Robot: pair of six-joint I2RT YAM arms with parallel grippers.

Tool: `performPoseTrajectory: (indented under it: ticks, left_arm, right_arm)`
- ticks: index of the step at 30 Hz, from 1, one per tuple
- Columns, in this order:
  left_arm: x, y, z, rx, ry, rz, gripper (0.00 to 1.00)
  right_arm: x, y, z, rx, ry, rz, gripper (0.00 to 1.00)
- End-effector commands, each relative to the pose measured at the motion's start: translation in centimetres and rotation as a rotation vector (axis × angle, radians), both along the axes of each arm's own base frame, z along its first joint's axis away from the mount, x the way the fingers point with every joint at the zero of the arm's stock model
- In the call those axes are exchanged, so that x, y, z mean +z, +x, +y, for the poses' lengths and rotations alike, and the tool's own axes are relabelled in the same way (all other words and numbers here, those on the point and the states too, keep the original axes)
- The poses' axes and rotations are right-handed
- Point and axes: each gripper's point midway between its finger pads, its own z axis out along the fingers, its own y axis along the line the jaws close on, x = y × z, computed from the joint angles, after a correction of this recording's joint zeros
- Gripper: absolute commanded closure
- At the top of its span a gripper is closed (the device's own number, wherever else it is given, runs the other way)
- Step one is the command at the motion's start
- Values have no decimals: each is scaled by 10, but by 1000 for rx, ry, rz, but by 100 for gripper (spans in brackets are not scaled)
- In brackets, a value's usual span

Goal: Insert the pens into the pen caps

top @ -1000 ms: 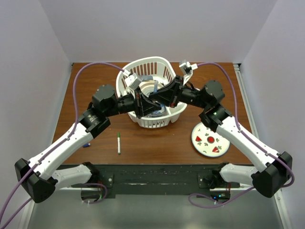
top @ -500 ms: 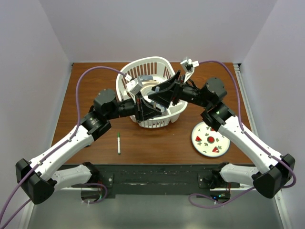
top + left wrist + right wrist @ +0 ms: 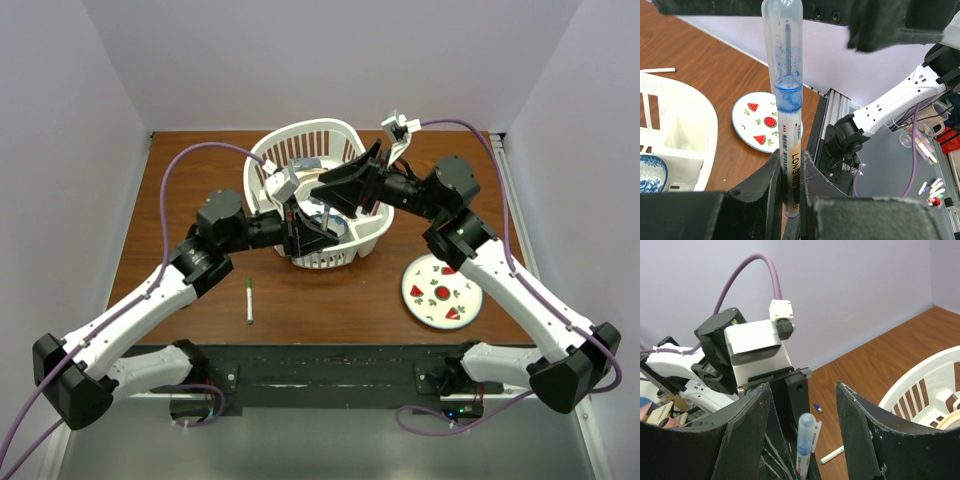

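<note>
My left gripper (image 3: 791, 167) is shut on a white-barrelled pen (image 3: 790, 150) and holds it upright over the white basket (image 3: 300, 135). A clear cap (image 3: 782, 45) stained blue sits on the pen's tip. My right gripper (image 3: 804, 390) stands open, its fingers (image 3: 747, 430) on either side of the capped pen (image 3: 805, 440) without touching it. In the top view the left gripper (image 3: 315, 222) and the right gripper (image 3: 335, 183) meet above the basket. A second pen (image 3: 249, 299), with a green end, lies on the table in front of the basket. A small blue cap (image 3: 817, 407) lies loose on the wood.
A round plate (image 3: 441, 291) with a watermelon print sits at the right front of the table. A blue-patterned bowl (image 3: 650, 172) is inside the basket. Another white pen (image 3: 657, 70) lies on the wood to the right of the basket. Purple cables arch over both arms.
My right gripper has opened, let go of the cap and drawn back up. The cap stays on the pen in my left gripper, which has hardly moved.
</note>
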Motion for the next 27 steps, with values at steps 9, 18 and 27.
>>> performPoseTrajectory:
  ticks: [9, 18, 27]
  left_arm:
    - [27, 0, 1, 5, -53, -96, 100]
    - [62, 25, -2, 94, -92, -186, 100]
    - [99, 56, -4, 119, -120, -238, 100]
  right_arm:
    - [-26, -3, 3, 29, -13, 23, 95]
    - [-113, -21, 15, 86, -130, 144, 100]
    - [-158, -47, 30, 148, -161, 246, 100]
